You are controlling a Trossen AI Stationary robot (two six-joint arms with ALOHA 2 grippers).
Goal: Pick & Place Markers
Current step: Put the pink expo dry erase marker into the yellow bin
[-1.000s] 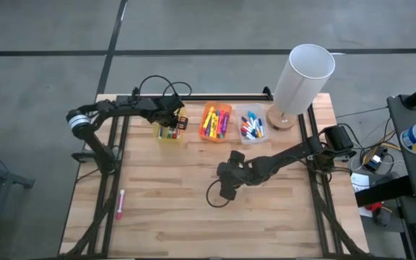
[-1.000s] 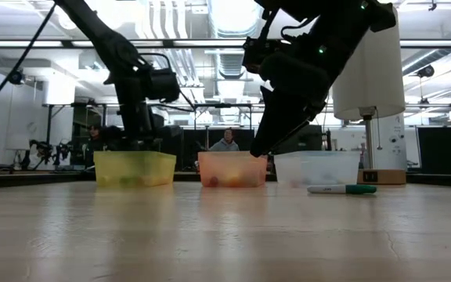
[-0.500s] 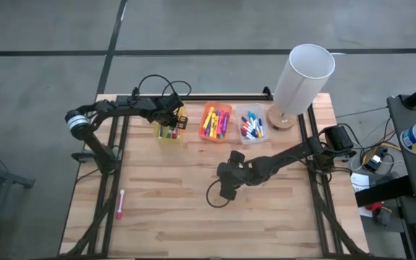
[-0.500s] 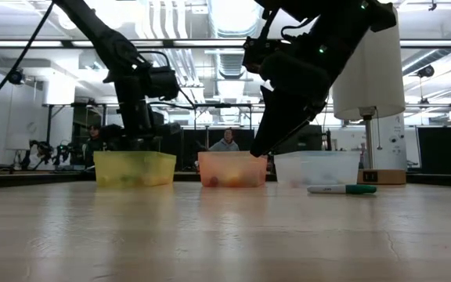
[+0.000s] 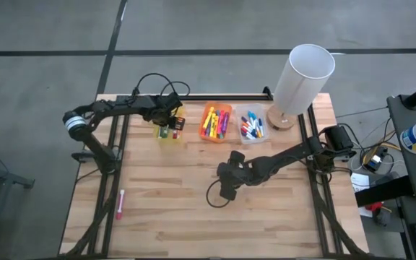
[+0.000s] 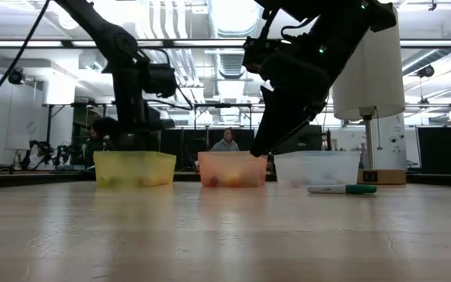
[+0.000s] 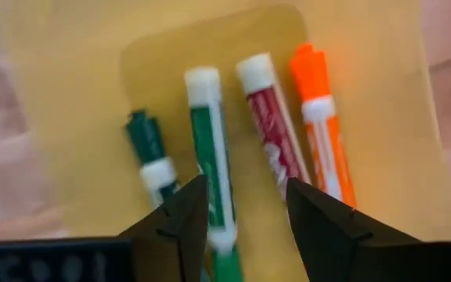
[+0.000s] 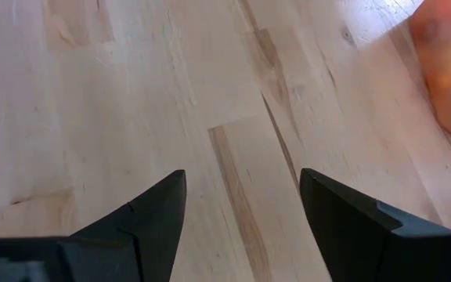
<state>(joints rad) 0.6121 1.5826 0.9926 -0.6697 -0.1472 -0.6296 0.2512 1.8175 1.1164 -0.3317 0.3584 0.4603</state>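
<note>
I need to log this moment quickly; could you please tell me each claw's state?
Left claw: open, empty, over the yellow bin.
Right claw: open, empty, above the table.

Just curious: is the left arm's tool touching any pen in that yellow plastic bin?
Cannot tell. In the left wrist view the left tool stands open above the yellow plastic bin; its fingertips overlap the pens, hiding any gap.

no legible text, marker labels blurred, nothing readable anywhere
</note>
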